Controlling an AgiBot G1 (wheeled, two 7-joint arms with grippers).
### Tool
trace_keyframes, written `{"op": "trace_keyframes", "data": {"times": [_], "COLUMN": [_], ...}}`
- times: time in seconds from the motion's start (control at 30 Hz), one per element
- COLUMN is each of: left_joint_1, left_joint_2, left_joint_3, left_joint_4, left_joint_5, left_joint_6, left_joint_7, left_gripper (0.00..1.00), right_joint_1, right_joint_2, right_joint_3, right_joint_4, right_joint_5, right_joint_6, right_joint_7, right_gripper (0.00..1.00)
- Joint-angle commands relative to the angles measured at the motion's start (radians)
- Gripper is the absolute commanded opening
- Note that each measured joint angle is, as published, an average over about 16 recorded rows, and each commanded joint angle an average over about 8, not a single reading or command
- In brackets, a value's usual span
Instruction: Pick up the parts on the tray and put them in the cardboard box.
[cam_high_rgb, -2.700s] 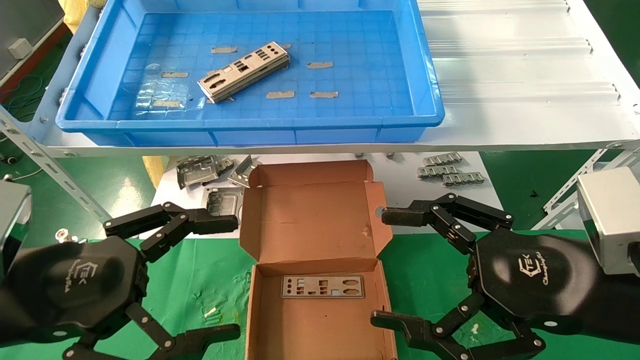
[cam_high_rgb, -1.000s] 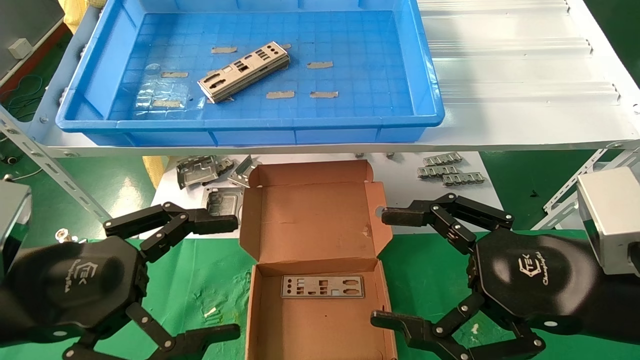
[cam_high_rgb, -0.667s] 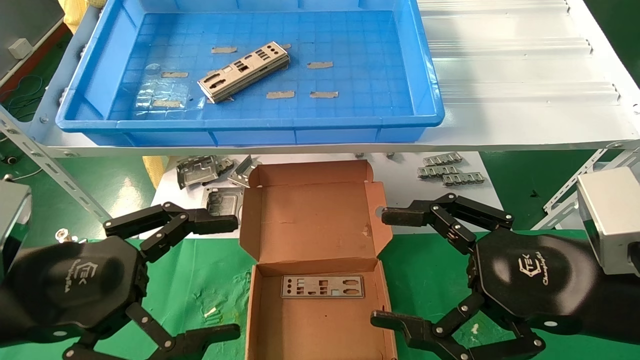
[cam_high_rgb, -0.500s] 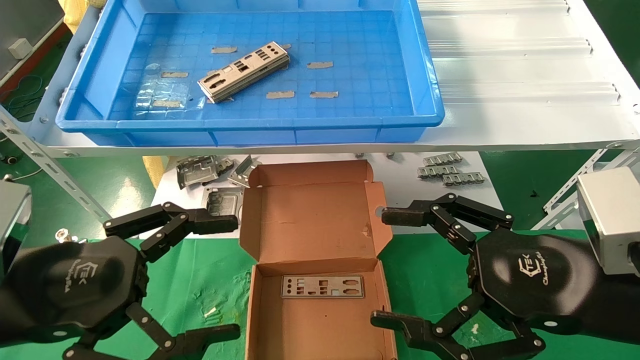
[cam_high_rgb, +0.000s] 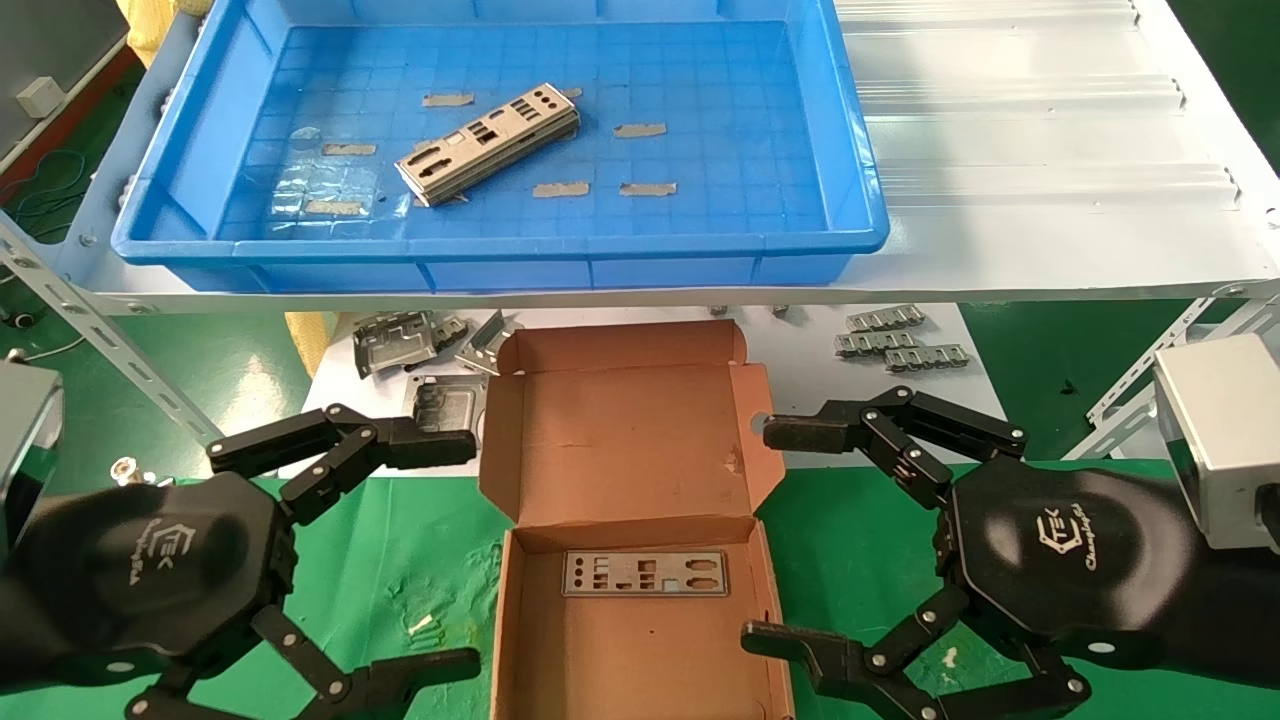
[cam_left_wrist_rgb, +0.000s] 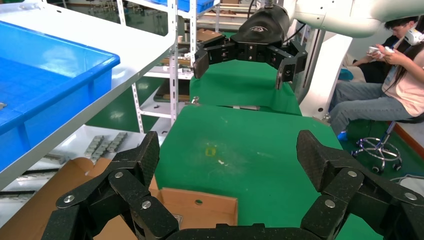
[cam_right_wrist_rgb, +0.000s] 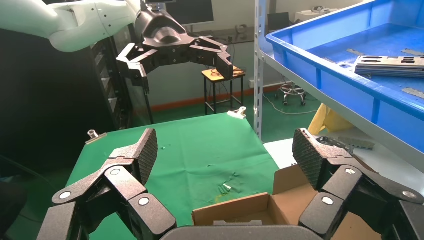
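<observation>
My left gripper (cam_high_rgb: 455, 550) hangs high over the green mat (cam_high_rgb: 400, 570), just left of the box (cam_high_rgb: 630, 470). Its jaws are spread wide and hold nothing; in its own wrist view the two black fingers (cam_left_wrist_rgb: 145, 160) stand far apart with the mat (cam_left_wrist_rgb: 240, 150) between them.

Up on the white shelf (cam_high_rgb: 1000, 150) sits the tray (cam_high_rgb: 200, 150), toward the left. The parts (cam_high_rgb: 490, 143) lie in a small stack on its floor, left of centre and slanted, with bits of tape (cam_high_rgb: 640, 130) stuck around them.

Below the shelf edge, on a white board (cam_high_rgb: 800, 350), some stamped frames (cam_high_rgb: 400, 340) lie just left of the box's raised lid.

The box rests open between my two grippers, lid tilted back toward the shelf. One part (cam_high_rgb: 645, 573) already lies flat inside it, close to the hinge.

Right of the lid, a few ridged strips (cam_high_rgb: 900, 340) lie on the board.

My right gripper (cam_high_rgb: 775, 535) hangs just right of the box, also wide open and empty. From its wrist view the fingers (cam_right_wrist_rgb: 310, 155) frame the box corner (cam_right_wrist_rgb: 240, 212), with the tray (cam_right_wrist_rgb: 340, 80) and the stack (cam_right_wrist_rgb: 390, 65) off to one side and my left gripper (cam_right_wrist_rgb: 177, 62) farther off.
</observation>
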Motion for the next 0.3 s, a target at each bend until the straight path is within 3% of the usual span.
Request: {"op": "trace_keyframes", "data": {"times": [0.03, 0.3], "left_joint_1": [0.000, 0.000], "left_joint_2": [0.000, 0.000], "left_joint_3": [0.000, 0.000], "left_joint_4": [0.000, 0.000], "left_joint_5": [0.000, 0.000], "left_joint_6": [0.000, 0.000], "left_joint_7": [0.000, 0.000], "left_gripper": [1.00, 1.00], "right_joint_1": [0.000, 0.000], "right_joint_2": [0.000, 0.000], "right_joint_3": [0.000, 0.000], "right_joint_4": [0.000, 0.000], "right_joint_5": [0.000, 0.000], "right_joint_6": [0.000, 0.000], "right_joint_7": [0.000, 0.000], "right_gripper": [1.00, 1.00]}}
